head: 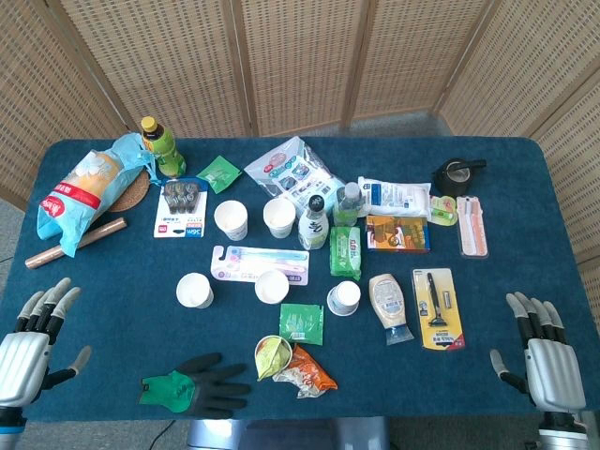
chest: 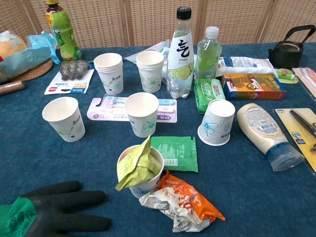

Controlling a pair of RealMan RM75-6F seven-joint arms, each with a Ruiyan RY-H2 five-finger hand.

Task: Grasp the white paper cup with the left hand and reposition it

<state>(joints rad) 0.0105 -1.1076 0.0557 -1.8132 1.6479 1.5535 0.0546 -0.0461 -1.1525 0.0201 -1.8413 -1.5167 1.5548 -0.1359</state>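
Observation:
Several white paper cups stand on the blue table (head: pixel 112 319). The one nearest my left side is an upright empty cup (head: pixel 195 290) (chest: pixel 62 118). Another upright cup (head: pixel 272 286) (chest: pixel 141 114) stands to its right, in front of a toothbrush pack (head: pixel 258 259). Two stacks of cups (head: pixel 231 220) (head: pixel 279 217) stand farther back. My left hand (head: pixel 33 342) hovers above the table's front left corner, fingers spread, holding nothing, well apart from the nearest cup. At the front right corner my right hand (head: pixel 544 356) is also spread and empty. Neither hand shows in the chest view.
A black and green glove (head: pixel 192 384) (chest: pixel 49 215) lies between my left hand and the cups. A cup stuffed with a wrapper (chest: pixel 140 173), an orange snack packet (chest: pixel 185 202), a green sachet (chest: pixel 175 153), an upturned cup (chest: pixel 216 122), bottles (chest: pixel 180 54) and a mayonnaise bottle (chest: pixel 266 136) crowd the middle.

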